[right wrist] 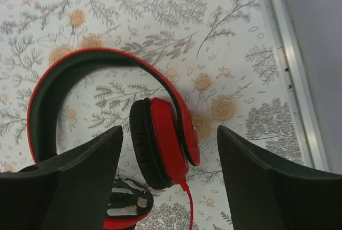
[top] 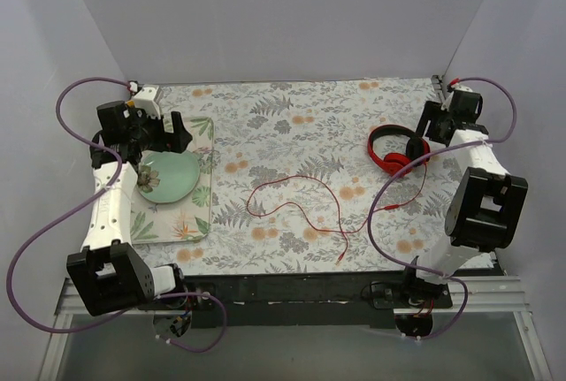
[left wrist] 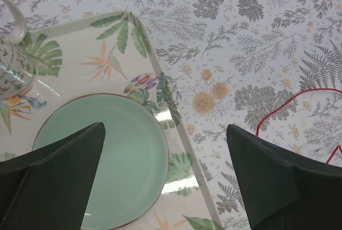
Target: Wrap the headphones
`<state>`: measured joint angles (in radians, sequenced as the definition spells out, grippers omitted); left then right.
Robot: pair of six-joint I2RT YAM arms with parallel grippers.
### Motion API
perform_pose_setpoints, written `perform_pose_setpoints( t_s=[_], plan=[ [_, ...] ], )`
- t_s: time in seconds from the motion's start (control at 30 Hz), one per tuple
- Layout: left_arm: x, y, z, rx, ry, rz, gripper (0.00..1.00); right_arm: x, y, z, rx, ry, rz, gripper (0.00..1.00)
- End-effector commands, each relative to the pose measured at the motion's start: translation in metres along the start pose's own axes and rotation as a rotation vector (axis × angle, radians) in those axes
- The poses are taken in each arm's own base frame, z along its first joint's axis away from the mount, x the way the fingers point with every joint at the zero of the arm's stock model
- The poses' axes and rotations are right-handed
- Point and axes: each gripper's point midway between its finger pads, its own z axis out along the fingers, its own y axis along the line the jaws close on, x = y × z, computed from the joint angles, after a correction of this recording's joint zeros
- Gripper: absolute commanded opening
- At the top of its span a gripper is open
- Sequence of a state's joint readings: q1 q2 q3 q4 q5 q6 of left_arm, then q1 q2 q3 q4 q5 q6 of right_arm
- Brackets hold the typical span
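The red headphones (top: 395, 148) lie on the floral tablecloth at the right, black inner band and ear pads showing in the right wrist view (right wrist: 160, 144). Their thin red cable (top: 301, 197) runs left and forward in loose curves across the middle; a stretch shows in the left wrist view (left wrist: 288, 105). My right gripper (top: 439, 125) is open, hovering just right of the headphones, its jaws on either side of one ear cup (right wrist: 170, 134) without touching. My left gripper (top: 181, 133) is open and empty over the green plate (left wrist: 107, 155).
A floral tray (top: 199, 222) at the left holds the green plate (top: 166, 176) and a patterned ceramic mug (left wrist: 10, 54). Purple robot cables (top: 35, 248) loop beside both arms. The table's right edge (right wrist: 291, 75) is close to the headphones.
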<state>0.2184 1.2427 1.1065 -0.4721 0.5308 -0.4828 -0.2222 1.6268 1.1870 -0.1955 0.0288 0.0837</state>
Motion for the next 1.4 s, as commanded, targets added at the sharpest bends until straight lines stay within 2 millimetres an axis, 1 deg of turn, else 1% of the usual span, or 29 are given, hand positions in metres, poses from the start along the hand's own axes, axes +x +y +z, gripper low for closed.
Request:
perform_pose_setpoints(
  t_s=[0.0, 0.03, 0.17, 0.3, 0.33, 0.4, 0.5, 0.53, 0.6, 0.63, 0.67, 0.7, 0.73, 0.77, 0.8, 0.83, 0.87, 0.9, 0.93, 1.0, 1.03, 1.1, 1.13, 1.2, 1.23, 1.27, 1.3, 1.33, 1.37],
  plan=[
    [0.004, -0.003, 0.001, 0.019, 0.022, -0.002, 0.98, 0.017, 0.016, 0.001, -0.105, 0.083, -0.034, 0.79],
    [0.005, -0.003, 0.002, 0.019, 0.025, -0.004, 0.98, 0.030, 0.016, 0.004, -0.109, 0.107, -0.034, 0.78],
    [0.003, -0.006, 0.003, 0.040, 0.027, -0.012, 0.98, 0.055, 0.014, 0.013, -0.112, 0.168, -0.038, 0.78],
    [-0.001, -0.008, 0.001, 0.050, 0.020, -0.009, 0.98, 0.064, 0.011, 0.028, -0.111, 0.206, -0.059, 0.71],
    [-0.002, -0.008, 0.001, 0.048, 0.019, -0.004, 0.98, 0.067, 0.011, 0.028, -0.109, 0.228, -0.059, 0.63],
    [-0.002, -0.008, -0.001, 0.048, 0.020, 0.005, 0.98, 0.063, 0.009, 0.033, -0.096, 0.226, -0.061, 0.58],
    [-0.002, -0.011, -0.004, 0.052, 0.024, 0.009, 0.98, 0.064, 0.006, 0.037, -0.085, 0.239, -0.107, 0.44],
    [-0.005, -0.011, -0.006, 0.053, 0.018, 0.013, 0.98, 0.064, 0.007, 0.037, -0.089, 0.244, -0.119, 0.37],
    [-0.006, -0.015, -0.008, 0.067, 0.022, 0.014, 0.97, 0.062, 0.018, 0.035, -0.111, 0.228, -0.192, 0.27],
    [-0.006, -0.018, -0.009, 0.076, 0.025, 0.016, 0.96, 0.060, 0.024, 0.033, -0.121, 0.213, -0.223, 0.18],
    [-0.008, -0.020, -0.010, 0.080, 0.030, 0.012, 0.95, 0.049, 0.045, 0.026, -0.156, 0.161, -0.283, 0.14],
    [-0.010, -0.021, -0.012, 0.080, 0.031, 0.012, 0.95, 0.051, 0.057, 0.022, -0.170, 0.142, -0.328, 0.11],
    [-0.010, -0.019, -0.011, 0.053, 0.043, 0.010, 0.95, 0.038, 0.071, 0.009, -0.187, 0.082, -0.386, 0.05],
    [-0.013, -0.019, -0.013, 0.038, 0.056, 0.002, 0.93, 0.039, 0.108, -0.002, -0.245, 0.048, -0.459, 0.02],
    [-0.014, -0.018, -0.014, 0.023, 0.067, 0.001, 0.92, 0.030, 0.123, -0.010, -0.246, -0.006, -0.498, 0.01],
    [-0.016, -0.019, -0.016, 0.015, 0.071, 0.001, 0.92, 0.020, 0.141, -0.027, -0.269, -0.066, -0.539, 0.01],
    [-0.016, -0.022, -0.018, 0.019, 0.082, -0.005, 0.91, 0.023, 0.180, -0.045, -0.336, -0.111, -0.598, 0.01],
    [-0.023, -0.025, -0.022, 0.021, 0.069, 0.002, 0.92, 0.015, 0.200, -0.058, -0.359, -0.173, -0.618, 0.01],
    [-0.025, -0.031, -0.024, 0.032, 0.070, -0.003, 0.92, 0.015, 0.237, -0.084, -0.431, -0.234, -0.653, 0.01],
    [-0.032, -0.039, -0.028, 0.040, 0.054, -0.002, 0.92, 0.013, 0.270, -0.109, -0.477, -0.287, -0.645, 0.01],
    [-0.032, -0.048, -0.026, 0.059, 0.058, 0.001, 0.91, 0.015, 0.302, -0.132, -0.538, -0.325, -0.652, 0.01],
    [-0.032, -0.059, -0.026, 0.081, 0.059, -0.001, 0.91, 0.016, 0.327, -0.152, -0.567, -0.354, -0.634, 0.01],
    [-0.032, -0.067, -0.024, 0.100, 0.059, 0.009, 0.91, 0.028, 0.354, -0.168, -0.620, -0.364, -0.653, 0.01],
    [-0.034, -0.071, -0.023, 0.098, 0.052, 0.017, 0.91, 0.026, 0.382, -0.190, -0.674, -0.398, -0.663, 0.01],
    [-0.037, -0.077, -0.024, 0.108, 0.042, 0.030, 0.91, 0.043, 0.401, -0.195, -0.707, -0.377, -0.691, 0.01],
    [-0.039, -0.078, -0.026, 0.108, 0.037, 0.033, 0.91, 0.035, 0.414, -0.209, -0.726, -0.389, -0.688, 0.01],
    [-0.040, -0.079, -0.026, 0.111, 0.037, 0.032, 0.91, 0.039, 0.423, -0.213, -0.740, -0.378, -0.699, 0.01],
    [-0.037, -0.094, -0.023, 0.151, 0.044, 0.050, 0.91, 0.054, 0.436, -0.212, -0.753, -0.348, -0.726, 0.01],
    [-0.034, -0.098, -0.021, 0.162, 0.054, 0.049, 0.90, 0.057, 0.442, -0.216, -0.757, -0.336, -0.736, 0.01]
  ],
)
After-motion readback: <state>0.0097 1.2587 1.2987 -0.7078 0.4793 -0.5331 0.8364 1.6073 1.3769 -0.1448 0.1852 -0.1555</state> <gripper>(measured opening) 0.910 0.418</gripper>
